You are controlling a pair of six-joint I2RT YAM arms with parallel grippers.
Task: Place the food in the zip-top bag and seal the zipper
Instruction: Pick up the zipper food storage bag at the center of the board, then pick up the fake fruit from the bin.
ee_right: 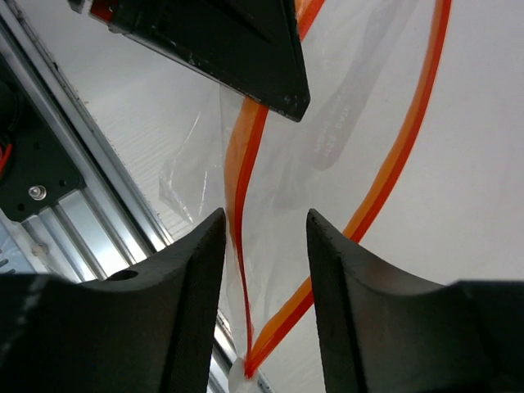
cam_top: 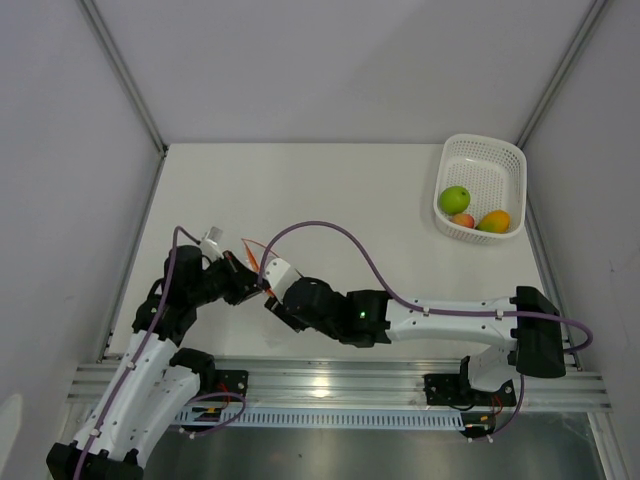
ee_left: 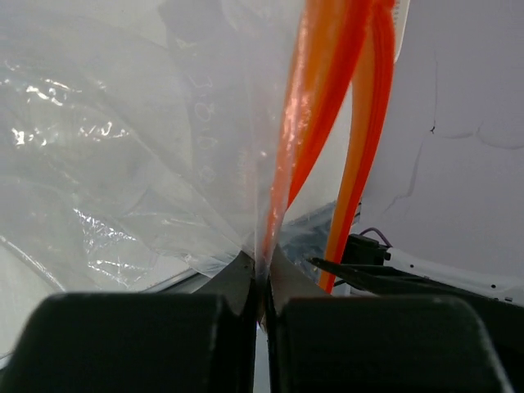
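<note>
The zip-top bag (ee_left: 123,164) is clear and crinkly and hangs from my left gripper (ee_left: 264,260), which is shut on its mouth edge. The zipper (ee_left: 323,98) is parted into two red-orange strips. In the top view the left gripper (cam_top: 247,272) and right gripper (cam_top: 268,287) meet near the table's front left, with a bit of zipper (cam_top: 250,247) showing. My right gripper (ee_right: 266,217) is open, its jaws either side of one zipper strip (ee_right: 239,180). The food lies in the white basket: a lime-green ball (cam_top: 454,198), a yellow-orange piece (cam_top: 493,221) and a red-orange one (cam_top: 462,219).
The white perforated basket (cam_top: 490,160) stands at the far right, beside the right wall. White walls enclose the table on three sides. A metal rail (cam_top: 330,378) runs along the near edge under both arms.
</note>
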